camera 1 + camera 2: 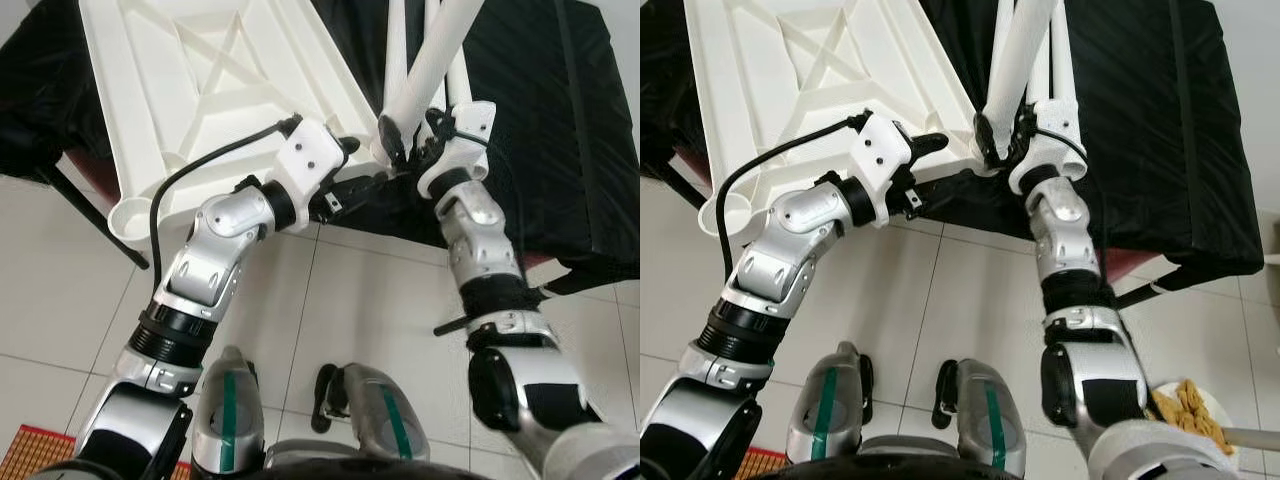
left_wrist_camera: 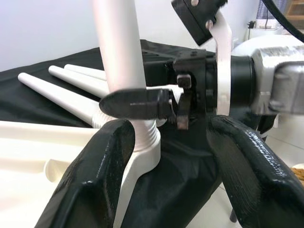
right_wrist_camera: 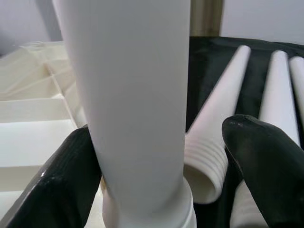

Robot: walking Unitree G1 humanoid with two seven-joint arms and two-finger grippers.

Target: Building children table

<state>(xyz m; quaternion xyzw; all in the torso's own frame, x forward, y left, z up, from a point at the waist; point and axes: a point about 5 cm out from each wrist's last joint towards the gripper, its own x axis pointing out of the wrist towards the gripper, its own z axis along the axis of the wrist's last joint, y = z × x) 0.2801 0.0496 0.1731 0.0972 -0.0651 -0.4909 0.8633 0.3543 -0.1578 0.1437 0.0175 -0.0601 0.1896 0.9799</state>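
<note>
Nearest the robot, on the pale tiled floor (image 1: 330, 290), stand its own feet, with a woven mat (image 1: 30, 450) at the floor's near left corner and a white basin with a yellow cloth in it to the right. Just beyond the floor's near tiles, the upturned white tabletop (image 1: 200, 80) lies rib-side up on a black-draped counter (image 1: 560, 130). At the tabletop's near right corner, the left end effector (image 1: 352, 172) is spread, its fingers flanking the corner socket (image 2: 142, 159) without clearly pinching it. The right end effector (image 1: 1000, 135) is also spread around the upright table leg (image 1: 1018, 50), whose threaded base sits in that socket; from the right wrist view, one finger lies against the leg and the other stands apart.

The build looks early: one leg is being seated, probably not yet fully screwed home. Beyond the tabletop's right edge, three spare legs (image 2: 61, 92) lie on the counter's black cloth, still to be fitted. Farther off stands a plain light wall (image 2: 42, 28).
</note>
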